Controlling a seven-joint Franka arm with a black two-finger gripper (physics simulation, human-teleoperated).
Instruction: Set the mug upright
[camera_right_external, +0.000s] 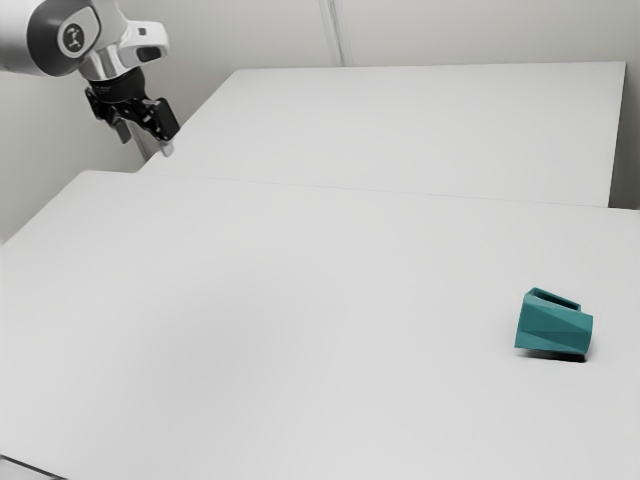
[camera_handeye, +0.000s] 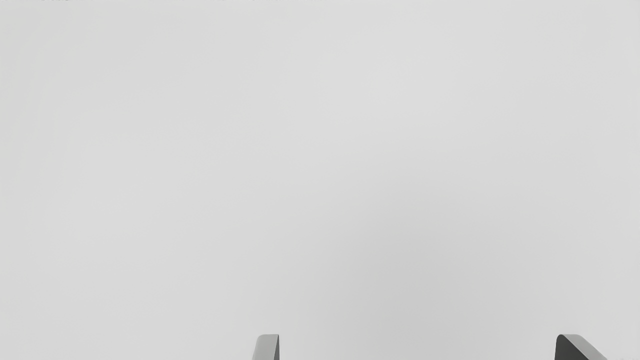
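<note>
My gripper (camera_right_external: 146, 143) hangs at the upper left of the exterior view, high and well away from the mug. In the wrist view the gripper (camera_handeye: 417, 347) is open, its two fingertips wide apart with nothing between them. The teal faceted mug (camera_right_external: 553, 326) lies tipped over at the exterior view's right, with a dark shadow along its underside. A loop-like part, seemingly the handle, is on its upper side.
A broad white table (camera_right_external: 300, 300) spreads under the arm and the mug. Behind it in the exterior view is another white surface (camera_right_external: 420, 130), with pale walls beyond. A dark edge line crosses the lower left corner.
</note>
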